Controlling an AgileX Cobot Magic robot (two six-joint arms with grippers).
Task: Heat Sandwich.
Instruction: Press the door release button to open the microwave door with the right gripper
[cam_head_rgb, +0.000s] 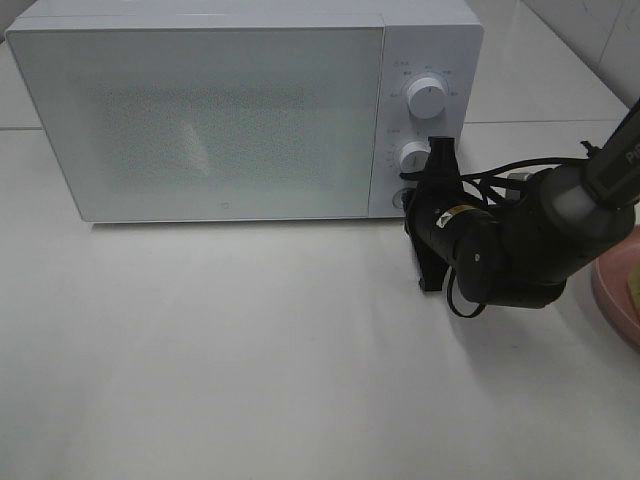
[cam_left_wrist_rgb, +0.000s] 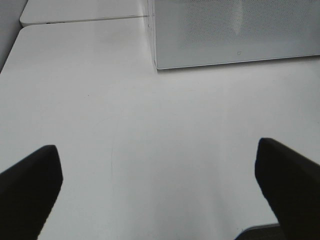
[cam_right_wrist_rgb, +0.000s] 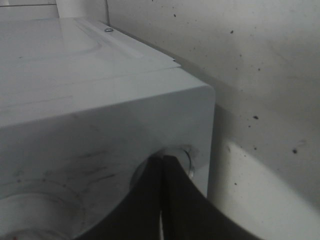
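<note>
Of the sandwich (cam_head_rgb: 634, 288) only a yellowish sliver shows, lying on the pink plate (cam_head_rgb: 612, 290) at the right edge of the surface (cam_head_rgb: 250, 350). Just beside the plate the right arm reaches to the microwave (cam_head_rgb: 230, 120), whose door is closed. Its end effector (cam_right_wrist_rgb: 162, 161) is pressed together, tips at the round button (cam_right_wrist_rgb: 186, 154) below the lower knob (cam_head_rgb: 413, 155). The left end effector (cam_left_wrist_rgb: 157, 167) hangs spread above the surface, well away from the microwave.

Nothing readable — dial markings (cam_head_rgb: 426, 74) and door logo (cam_head_rgb: 222, 203) on the microwave (cam_head_rgb: 230, 120) too small
</note>
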